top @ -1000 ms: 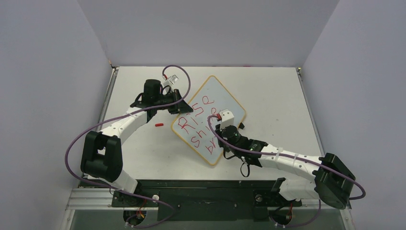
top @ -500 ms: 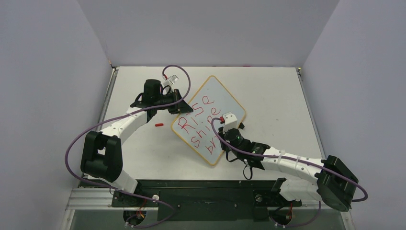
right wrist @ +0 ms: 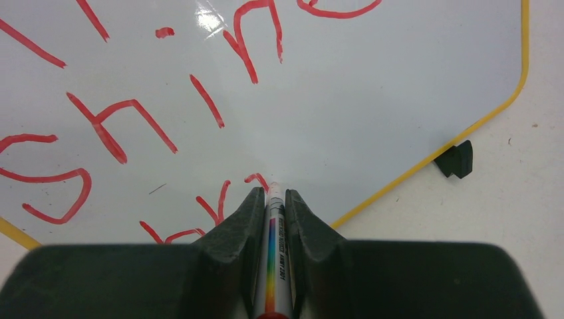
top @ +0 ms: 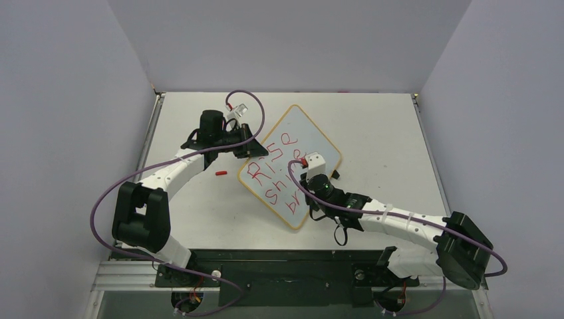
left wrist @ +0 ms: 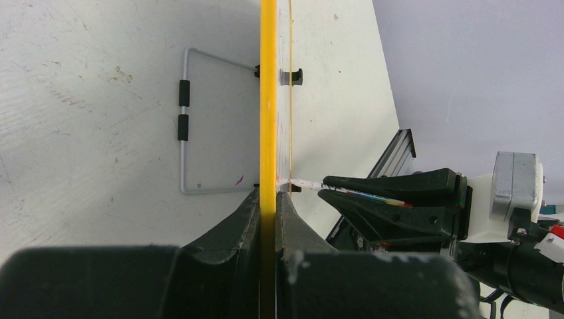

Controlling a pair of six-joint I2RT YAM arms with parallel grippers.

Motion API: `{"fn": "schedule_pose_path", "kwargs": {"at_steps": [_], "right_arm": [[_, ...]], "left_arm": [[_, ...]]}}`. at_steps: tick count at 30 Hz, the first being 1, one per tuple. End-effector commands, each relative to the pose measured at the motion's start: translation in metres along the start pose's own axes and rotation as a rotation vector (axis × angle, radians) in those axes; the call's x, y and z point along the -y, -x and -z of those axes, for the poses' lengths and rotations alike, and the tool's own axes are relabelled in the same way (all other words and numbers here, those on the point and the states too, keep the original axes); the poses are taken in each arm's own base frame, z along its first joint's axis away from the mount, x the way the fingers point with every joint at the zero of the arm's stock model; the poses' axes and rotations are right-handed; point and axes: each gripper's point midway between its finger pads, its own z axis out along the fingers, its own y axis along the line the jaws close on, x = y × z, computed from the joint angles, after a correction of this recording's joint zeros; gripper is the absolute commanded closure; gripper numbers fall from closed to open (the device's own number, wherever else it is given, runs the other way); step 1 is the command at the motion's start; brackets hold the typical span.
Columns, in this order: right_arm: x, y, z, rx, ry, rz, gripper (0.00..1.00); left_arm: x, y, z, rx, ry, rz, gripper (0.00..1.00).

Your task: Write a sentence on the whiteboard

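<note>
On near part of whiteboard (right wrist: 372,93), marker (right wrist: 271,266) tip is pressed, gripped by right gripper (right wrist: 273,196); frame clamped by left gripper (left wrist: 268,199). Light, even pressure advised.

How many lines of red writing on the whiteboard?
3 on the whiteboard: "Rise" top, "shine" middle, unfinished third bottom; right arm may hide some.

One whiteboard (top: 290,163), one marker (right wrist: 273,266), one small red object (top: 221,173), and two robot arms: left arm (top: 174,174), right arm (top: 392,221).
</note>
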Motion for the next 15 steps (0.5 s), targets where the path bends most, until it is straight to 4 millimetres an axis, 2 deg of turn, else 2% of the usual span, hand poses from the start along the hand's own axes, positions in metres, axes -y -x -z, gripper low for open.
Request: {"fn": "schedule_pose_path", "kwargs": {"at_steps": [1,9,15], "right_arm": [[0.0,0.025,0.002,0.04,-0.01,0.0,1.0],[-0.002,0.041,0.011,0.074,0.007,-0.016,1.0],[-0.011,0.053,0.01,0.092,0.04,-0.028,1.0]], "left_arm": [[0.013,0.026,0.004,0.079,-0.01,-0.114,1.0],[0.013,0.026,0.004,0.08,-0.01,-0.113,1.0],[0.013,0.026,0.004,0.08,-0.01,-0.114,1.0]]}}
